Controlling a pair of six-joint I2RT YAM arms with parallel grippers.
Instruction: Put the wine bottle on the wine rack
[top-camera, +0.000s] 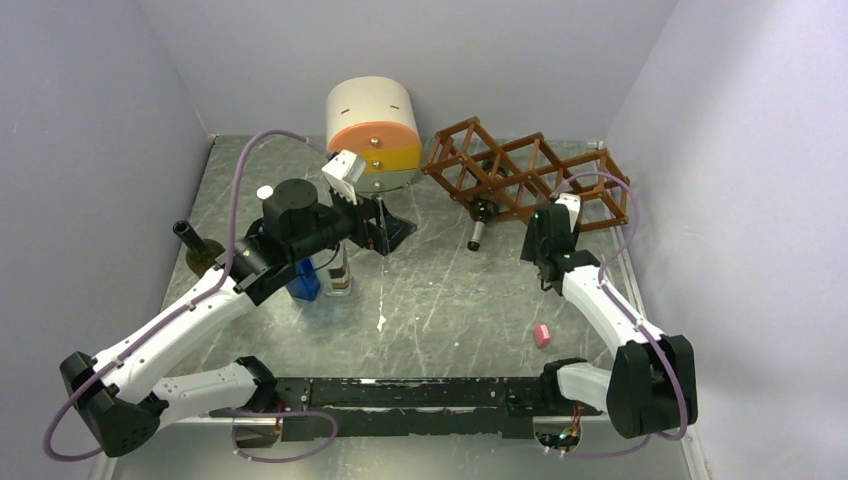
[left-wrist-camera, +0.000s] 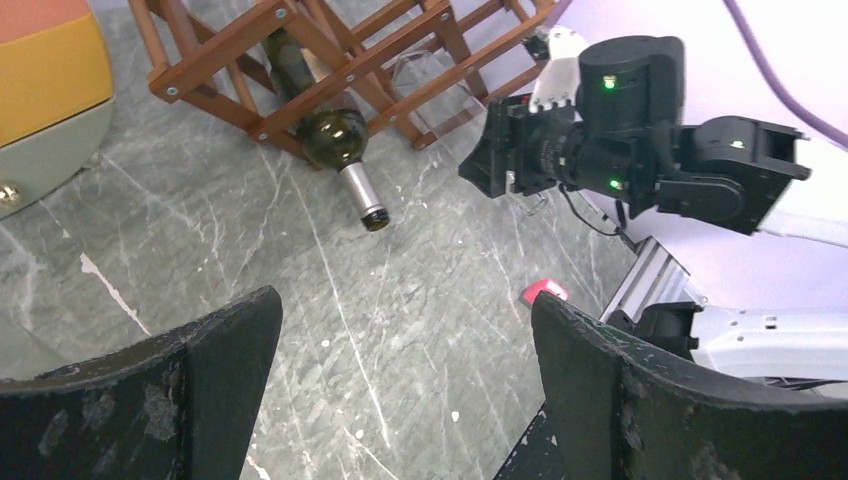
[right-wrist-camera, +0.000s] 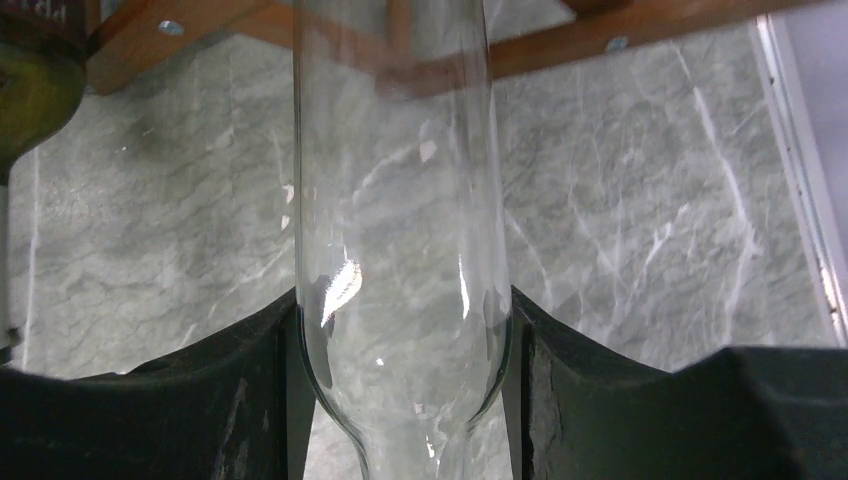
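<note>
Table: grey marbled top (top-camera: 450, 300), closed in by pale lilac walls on three sides.
Wine rack: reddish-brown lattice (top-camera: 520, 170) at the far right corner, with the cream-and-orange cabinet (top-camera: 372, 130) to its left along the far edge.
Clear bottle (right-wrist-camera: 400, 200): empty glass, lying lengthwise with its far end reaching in among the rack's lower bars. Whether it rests on them cannot be told.
Right gripper (right-wrist-camera: 405, 335): clamped on the clear bottle where its body narrows, one black finger (right-wrist-camera: 250, 390) pressed against each side.
Left gripper (left-wrist-camera: 405, 300): jaws spread wide with nothing between them, hanging over the middle of the table and facing the rack.
Green bottle (left-wrist-camera: 335, 135): lies in the rack's lower left cell, its neck sticking out toward the near edge.
Dark bottle (top-camera: 195, 250): at the left edge, partly hidden by the left arm.
Blue object (top-camera: 305, 282): beneath the left arm, too hidden to identify.
Pink piece (top-camera: 542, 335): small, toward the near right corner.
</note>
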